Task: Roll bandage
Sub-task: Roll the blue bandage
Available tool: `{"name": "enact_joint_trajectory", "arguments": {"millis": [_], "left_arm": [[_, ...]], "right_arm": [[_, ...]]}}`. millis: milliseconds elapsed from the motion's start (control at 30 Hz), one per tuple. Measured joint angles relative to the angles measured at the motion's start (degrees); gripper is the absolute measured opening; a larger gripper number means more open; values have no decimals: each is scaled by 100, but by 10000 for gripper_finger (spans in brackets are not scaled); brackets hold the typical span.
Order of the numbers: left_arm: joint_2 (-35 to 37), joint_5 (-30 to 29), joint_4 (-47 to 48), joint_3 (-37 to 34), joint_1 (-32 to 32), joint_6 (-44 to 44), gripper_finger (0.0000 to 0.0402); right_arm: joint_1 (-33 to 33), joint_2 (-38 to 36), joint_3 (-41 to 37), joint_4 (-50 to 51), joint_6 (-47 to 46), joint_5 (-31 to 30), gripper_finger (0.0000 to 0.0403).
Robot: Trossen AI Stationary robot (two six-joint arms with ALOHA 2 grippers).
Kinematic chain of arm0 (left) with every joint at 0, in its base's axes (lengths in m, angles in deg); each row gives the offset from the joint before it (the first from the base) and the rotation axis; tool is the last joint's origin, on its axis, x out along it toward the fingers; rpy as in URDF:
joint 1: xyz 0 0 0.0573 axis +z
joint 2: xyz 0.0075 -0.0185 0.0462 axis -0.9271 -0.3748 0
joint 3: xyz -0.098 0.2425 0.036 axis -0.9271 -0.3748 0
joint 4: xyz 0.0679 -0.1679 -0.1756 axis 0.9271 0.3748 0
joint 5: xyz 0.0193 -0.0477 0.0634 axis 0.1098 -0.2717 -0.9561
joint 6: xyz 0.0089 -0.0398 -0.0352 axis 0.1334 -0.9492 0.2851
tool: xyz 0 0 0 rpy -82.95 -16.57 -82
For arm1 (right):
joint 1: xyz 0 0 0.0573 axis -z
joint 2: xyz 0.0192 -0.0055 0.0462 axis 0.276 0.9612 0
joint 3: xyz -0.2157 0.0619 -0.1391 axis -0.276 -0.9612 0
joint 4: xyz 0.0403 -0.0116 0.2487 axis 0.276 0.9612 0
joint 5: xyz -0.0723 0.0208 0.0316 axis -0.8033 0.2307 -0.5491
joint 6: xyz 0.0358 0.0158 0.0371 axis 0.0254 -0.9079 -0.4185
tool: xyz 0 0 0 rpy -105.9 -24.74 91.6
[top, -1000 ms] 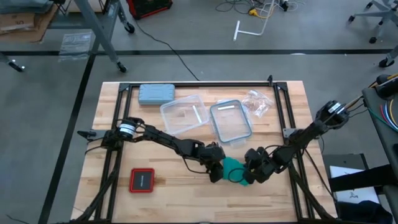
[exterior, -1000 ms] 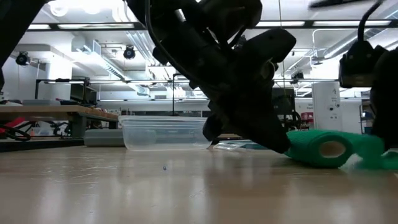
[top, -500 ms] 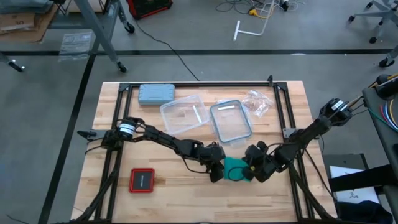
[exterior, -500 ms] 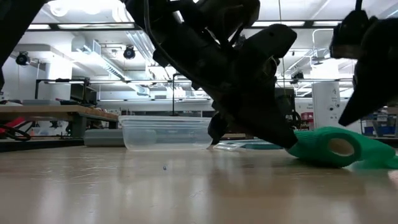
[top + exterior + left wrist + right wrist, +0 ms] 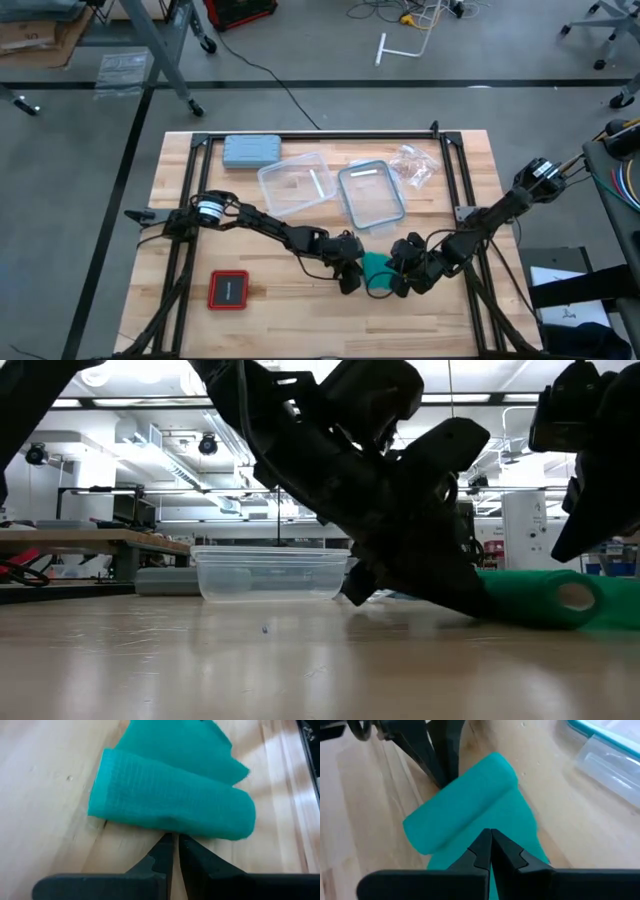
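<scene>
Looking straight down, skimming level across the table (image 5: 200, 320), peering close from both wrists; all sharing the bandage (image 5: 376, 268).

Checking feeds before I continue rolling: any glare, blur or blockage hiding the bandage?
Low view: backlit left arm is a black silhouette hiding part of the bandage; tabletop glare in front. Left wrist view: bandage sharp, bright streaks on the wood. Right wrist view: bandage clear, containers soft.
</scene>
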Motion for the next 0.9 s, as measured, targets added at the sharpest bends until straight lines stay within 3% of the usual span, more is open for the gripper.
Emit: {"name": "enact_joint_trajectory", "arguments": {"millis": [467, 900], "left_arm": [[-2, -41, -393, 0, 41, -22, 23], [-2, -50, -644, 0, 142, 141, 23]], "right_arm": [[6, 689, -73, -157, -372, 166, 2], [90, 717, -73, -322, -246, 268, 2]]}}
